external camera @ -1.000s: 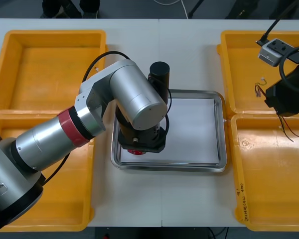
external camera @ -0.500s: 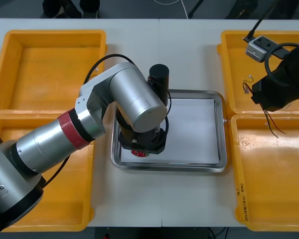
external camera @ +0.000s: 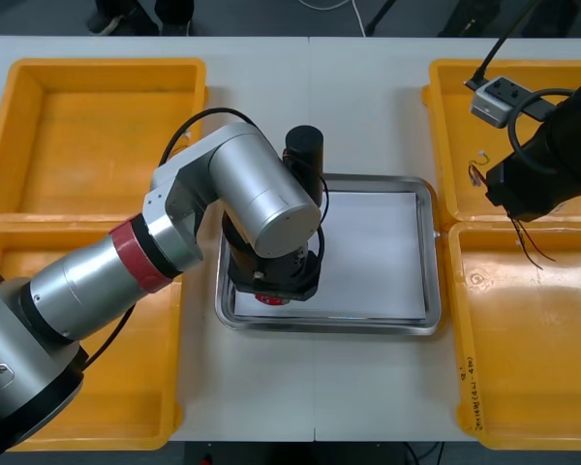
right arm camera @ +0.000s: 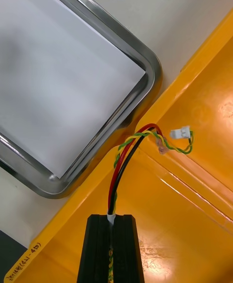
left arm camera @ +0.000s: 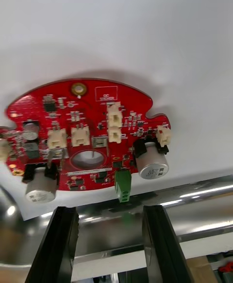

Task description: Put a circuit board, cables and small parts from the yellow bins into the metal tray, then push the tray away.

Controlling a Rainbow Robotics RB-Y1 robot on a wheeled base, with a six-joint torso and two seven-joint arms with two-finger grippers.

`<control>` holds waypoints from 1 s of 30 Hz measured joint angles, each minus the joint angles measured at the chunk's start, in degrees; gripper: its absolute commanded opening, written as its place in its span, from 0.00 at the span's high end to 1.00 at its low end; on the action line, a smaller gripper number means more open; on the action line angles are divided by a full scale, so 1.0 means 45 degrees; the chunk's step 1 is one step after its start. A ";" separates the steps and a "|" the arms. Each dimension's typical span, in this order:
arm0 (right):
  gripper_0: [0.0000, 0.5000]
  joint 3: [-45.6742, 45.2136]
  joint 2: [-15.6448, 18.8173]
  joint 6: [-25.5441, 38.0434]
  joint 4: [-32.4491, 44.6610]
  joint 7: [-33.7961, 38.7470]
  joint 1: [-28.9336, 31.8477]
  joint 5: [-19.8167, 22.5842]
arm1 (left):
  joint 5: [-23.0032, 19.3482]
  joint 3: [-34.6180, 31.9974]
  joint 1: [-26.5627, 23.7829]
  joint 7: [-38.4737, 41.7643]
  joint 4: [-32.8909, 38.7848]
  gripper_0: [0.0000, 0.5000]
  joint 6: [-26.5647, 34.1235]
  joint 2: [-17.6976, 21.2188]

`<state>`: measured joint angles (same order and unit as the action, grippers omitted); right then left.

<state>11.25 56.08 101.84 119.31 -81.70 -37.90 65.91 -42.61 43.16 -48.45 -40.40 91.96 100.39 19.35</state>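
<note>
1. Holding the red and yellow cable [right arm camera: 127,154], your right gripper [right arm camera: 112,217] has its jaws clamped together on it, above the seam between the two right-side yellow bins [external camera: 523,320].
2. Cable axis runs straight out from the fingertips, then curls over to a white connector [right arm camera: 180,132]. A loose tail hangs below the gripper in the front view.
3. Key relation: the metal tray [external camera: 378,242] lies to the robot's left of that gripper, with one corner just beside the bin rim. I'd expect a short carry leftward over the rim.
4. Left gripper [left arm camera: 109,209] sits low in the tray's near-left part, jaws apart and nothing between them. The circuit board [left arm camera: 87,122] lies flat on the white floor just beyond its fingertips.
5. Aim your drop at the tray's right half, away from the left arm.
</note>
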 measured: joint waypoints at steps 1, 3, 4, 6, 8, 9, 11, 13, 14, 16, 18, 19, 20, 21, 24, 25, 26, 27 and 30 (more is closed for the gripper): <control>1.00 0.0039 0.0000 0.0000 0.0000 0.0000 0.0000 -0.0002 | 0.0004 -0.0206 0.0000 -0.0020 0.0089 0.12 0.0204 0.0000; 1.00 0.0109 -0.0002 0.0000 0.0000 -0.0002 -0.0001 -0.0003 | 0.0023 -0.0739 0.0000 -0.0096 0.0355 0.05 0.0675 -0.0001; 1.00 0.0136 -0.0007 0.0000 0.0000 -0.0004 -0.0001 -0.0003 | 0.0054 -0.1022 0.0000 -0.0173 0.0527 0.02 0.0872 -0.0001; 1.00 0.0203 -0.0041 0.0000 0.0001 -0.0023 -0.0002 -0.0005 | 0.0143 -0.1533 0.0000 -0.0329 0.0887 0.00 0.1135 0.0003; 1.00 0.0293 -0.0134 -0.0001 0.0013 -0.0151 -0.0006 -0.0063 | 0.0212 -0.1939 0.0000 -0.0412 0.1268 0.00 0.1263 0.0026; 1.00 0.0358 -0.0203 -0.0001 0.0035 -0.0342 -0.0011 -0.0151 | 0.0220 -0.2110 0.0000 -0.0412 0.1438 0.00 0.1313 0.0053; 1.00 0.0536 -0.0358 -0.0007 0.0096 -0.0705 -0.0034 -0.0333 | 0.0237 -0.2392 0.0000 -0.0412 0.1721 0.00 0.1428 0.0123; 1.00 0.0841 -0.0477 -0.0064 0.0219 -0.0840 -0.0088 -0.0514 | 0.0240 -0.2688 0.0000 -0.0412 0.2018 0.00 0.1654 0.0237; 1.00 0.1051 -0.0530 -0.0126 0.0286 -0.0840 -0.0144 -0.0591 | 0.0240 -0.2852 0.0000 -0.0412 0.2168 0.00 0.1792 0.0310; 1.00 0.1526 -0.0635 -0.0264 0.0410 -0.0840 -0.0280 -0.0721 | 0.0240 -0.3199 0.0000 -0.0412 0.2475 0.00 0.1973 0.0479; 1.00 0.2008 -0.0778 -0.0373 0.0476 -0.0840 -0.0443 -0.0810 | 0.0240 -0.3537 0.0000 -0.0412 0.2750 0.00 0.2016 0.0667; 1.00 0.2245 -0.0875 -0.0422 0.0480 -0.0841 -0.0529 -0.0861 | 0.0240 -0.3707 0.0000 -0.0412 0.2891 0.00 0.2020 0.0778; 1.00 0.2464 -0.0980 -0.0461 0.0480 -0.0843 -0.0609 -0.0940 | 0.0240 -0.3859 0.0000 -0.0412 0.3033 0.00 0.2024 0.0891; 1.00 0.2651 -0.1097 -0.0498 0.0480 -0.0845 -0.0678 -0.1026 | 0.0239 -0.3992 0.0000 -0.0412 0.3132 0.00 0.2027 0.1006; 1.00 0.3152 -0.1514 -0.0646 0.0482 -0.1049 -0.0850 -0.1289 | 0.0209 -0.4344 0.0000 -0.0412 0.3335 0.00 0.2031 0.1406; 1.00 0.3318 -0.1671 -0.0679 0.0482 -0.1239 -0.0908 -0.1409 | 0.0185 -0.4452 0.0000 -0.0412 0.3373 0.00 0.2032 0.1557; 1.00 0.3476 -0.1822 -0.0704 0.0482 -0.1490 -0.0968 -0.1544 | 0.0163 -0.4554 0.0000 -0.0412 0.3408 0.00 0.2033 0.1706; 1.00 0.3634 -0.1973 -0.0723 0.0483 -0.1820 -0.1034 -0.1688 | 0.0145 -0.4659 0.0000 -0.0412 0.3427 0.00 0.2033 0.1849; 1.00 0.4095 -0.2349 -0.0725 0.0483 -0.3052 -0.1211 -0.2090 | 0.0058 -0.5060 0.0000 -0.0412 0.3438 0.00 0.2035 0.2276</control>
<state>29.67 45.51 98.58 121.48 -95.43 -43.35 56.51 -42.35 20.39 -48.45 -42.25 107.43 109.55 29.59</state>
